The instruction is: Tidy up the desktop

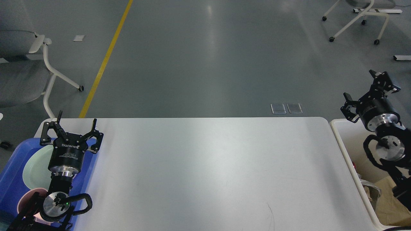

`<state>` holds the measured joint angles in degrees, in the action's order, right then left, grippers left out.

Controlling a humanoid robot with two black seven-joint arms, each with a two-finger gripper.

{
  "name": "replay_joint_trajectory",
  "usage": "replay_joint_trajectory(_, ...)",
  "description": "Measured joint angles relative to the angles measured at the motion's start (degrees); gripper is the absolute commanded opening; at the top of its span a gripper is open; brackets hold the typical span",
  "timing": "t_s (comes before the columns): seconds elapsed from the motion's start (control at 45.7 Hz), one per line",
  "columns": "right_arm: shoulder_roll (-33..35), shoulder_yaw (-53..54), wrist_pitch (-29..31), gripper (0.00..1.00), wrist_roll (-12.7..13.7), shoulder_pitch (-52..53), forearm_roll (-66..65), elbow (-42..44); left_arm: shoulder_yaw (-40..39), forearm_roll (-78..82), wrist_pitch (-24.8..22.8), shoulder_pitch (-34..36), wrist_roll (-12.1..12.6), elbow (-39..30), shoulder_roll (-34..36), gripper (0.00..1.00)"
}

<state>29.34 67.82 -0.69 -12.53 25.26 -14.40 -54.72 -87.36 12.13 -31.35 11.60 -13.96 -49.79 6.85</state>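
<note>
While the large white rectangular desktop with rounded corners (205, 173) fills the middle of the scene, both black arms sit at its two ends. At the left end, the left gripper (71, 126) points away from the robot with its two fingers spread wide and nothing between them; it is above the far edge of a blue plastic tray (13, 179) that lies at the desktop's left end. A pale green round plate (37, 166) lies in that tray, and a pink cup (27, 199) stands nearer the robot, partly hidden by the arm. At the right end, the right gripper (369, 89) is raised above the far rim of a cream plastic bin (348, 154) that stands just beside the desktop's right edge; its fingers are parted and hold nothing. Crumpled brown paper (390, 202) lies in the bin. Beyond the desktop, on the grey floor, a yellow line (106, 57) runs away, with a grey chair with a white frame (25, 70) to its left.
</note>
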Motion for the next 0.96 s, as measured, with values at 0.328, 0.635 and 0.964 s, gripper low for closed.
replay_joint_trajectory(0.328,-10.92,4.92,4.95,1.0,-12.5,-11.39,-6.48,-0.21,0.0,-0.01,0.0,0.0,0.0,-0.03,0.0,0.96)
replay_joint_trajectory(0.635,-12.08,4.79,7.74,1.0,-12.21,-13.61,-6.07,-0.2,0.0,-0.01,-0.02,0.0,0.08,-0.03,0.0,0.96)
replay_joint_trajectory(0.964,-12.02,5.13,8.09,1.0,-12.04,-13.12,-6.12,0.97,0.0,-0.01,-0.02,0.0,0.08,-0.03,0.0,0.96)
